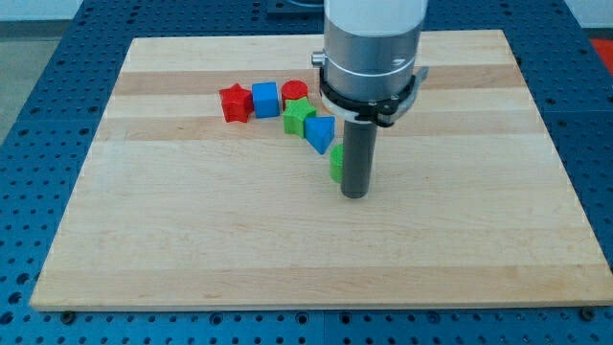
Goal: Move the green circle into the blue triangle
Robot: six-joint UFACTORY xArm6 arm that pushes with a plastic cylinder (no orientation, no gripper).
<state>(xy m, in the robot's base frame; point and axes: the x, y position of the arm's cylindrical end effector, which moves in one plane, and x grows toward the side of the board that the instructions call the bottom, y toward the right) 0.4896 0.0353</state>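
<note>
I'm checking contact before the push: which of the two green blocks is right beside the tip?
The green circle, partly hidden behind my tip. The green star-shaped block sits farther up-left, beyond the blue triangle.

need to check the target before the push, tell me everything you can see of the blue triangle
The blue triangle is a small, solid blue wedge-shaped block with a plastic look, lying flat on the wooden board just left of centre. A green star touches its upper left side; the green circle, mostly hidden behind the rod, sits at its lower right. My tip is just beyond that.
</note>
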